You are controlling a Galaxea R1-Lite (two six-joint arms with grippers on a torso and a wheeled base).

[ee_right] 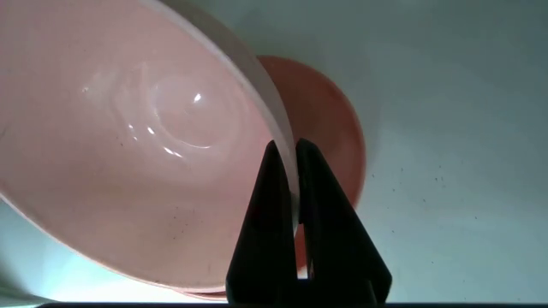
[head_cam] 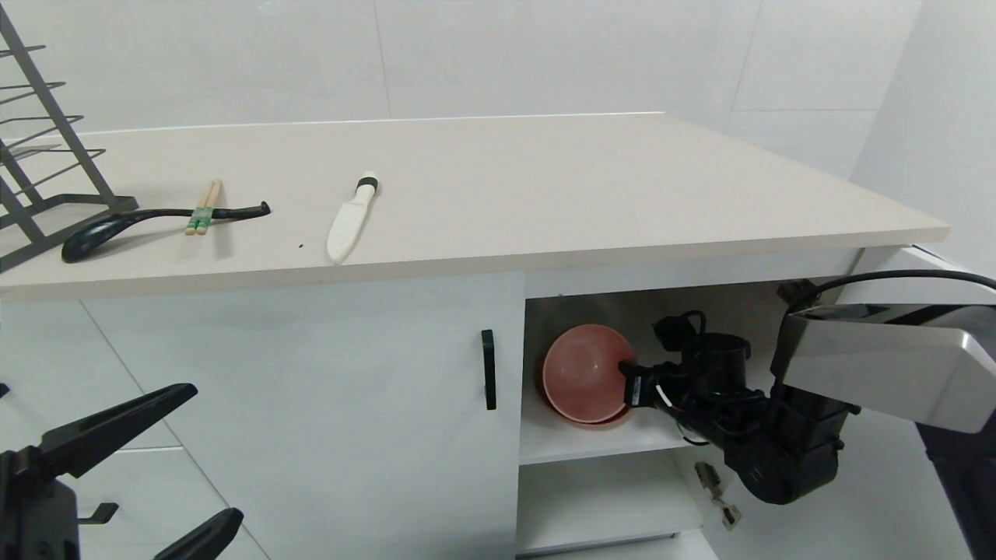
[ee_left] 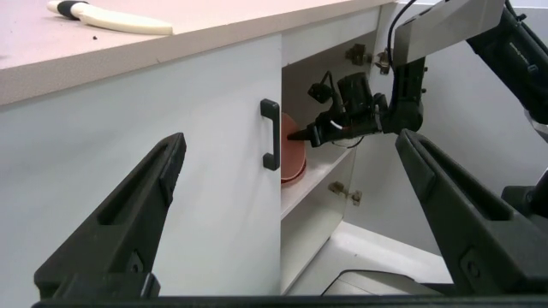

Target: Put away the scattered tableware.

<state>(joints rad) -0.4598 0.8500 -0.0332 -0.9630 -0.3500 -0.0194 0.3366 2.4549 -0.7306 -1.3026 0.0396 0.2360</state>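
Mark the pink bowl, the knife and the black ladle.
pink bowl (head_cam: 583, 373), head view, inner wall.
knife (head_cam: 348, 225), head view, blade middle.
black ladle (head_cam: 85, 239), head view, scoop end.

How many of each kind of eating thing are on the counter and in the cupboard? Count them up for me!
Black ladle: 1
White knife: 1
Pair of chopsticks: 1
Pink dishes: 2, the bowl held in the right pincer and another dish close behind it
Total: 5
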